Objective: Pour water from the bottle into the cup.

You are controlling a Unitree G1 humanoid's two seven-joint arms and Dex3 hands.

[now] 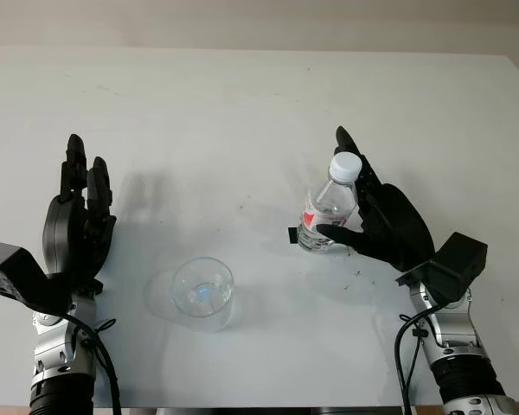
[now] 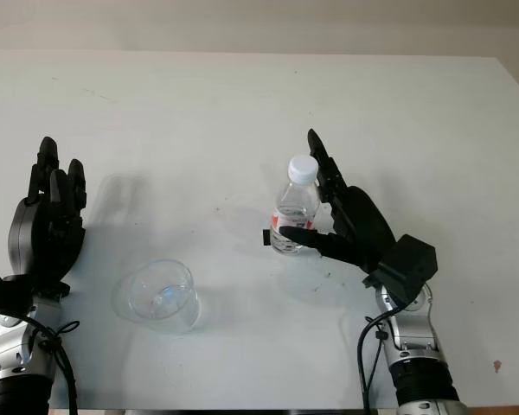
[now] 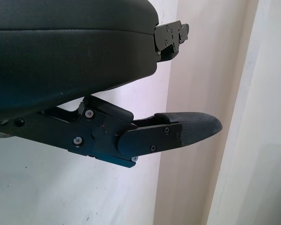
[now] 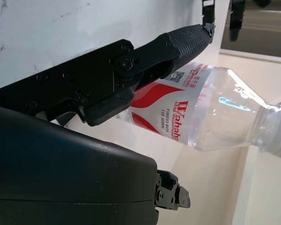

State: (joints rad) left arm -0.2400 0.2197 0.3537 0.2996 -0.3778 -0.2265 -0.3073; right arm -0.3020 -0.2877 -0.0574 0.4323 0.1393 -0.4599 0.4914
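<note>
White table [image 1: 242, 104] — right hand [image 1: 376, 220] open at bottle [image 1: 329, 212] (capped); left hand [image 1: 78, 225] open, beside cup [image 1: 203, 292].

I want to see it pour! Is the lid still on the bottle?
Yes, on. The bottle stands upright on the table with its white cap on top, and the right robot hand is open around it.

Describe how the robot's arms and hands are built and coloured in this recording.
The left robot hand and the right robot hand are matte black, with smooth shells and jointed fingers fastened by small screws. The fingertip pads are textured. Behind each hand sits a boxy black wrist camera housing, then a silver metal forearm section with a black ribbed cuff lower down. Black cables loop beside both forearms.
</note>
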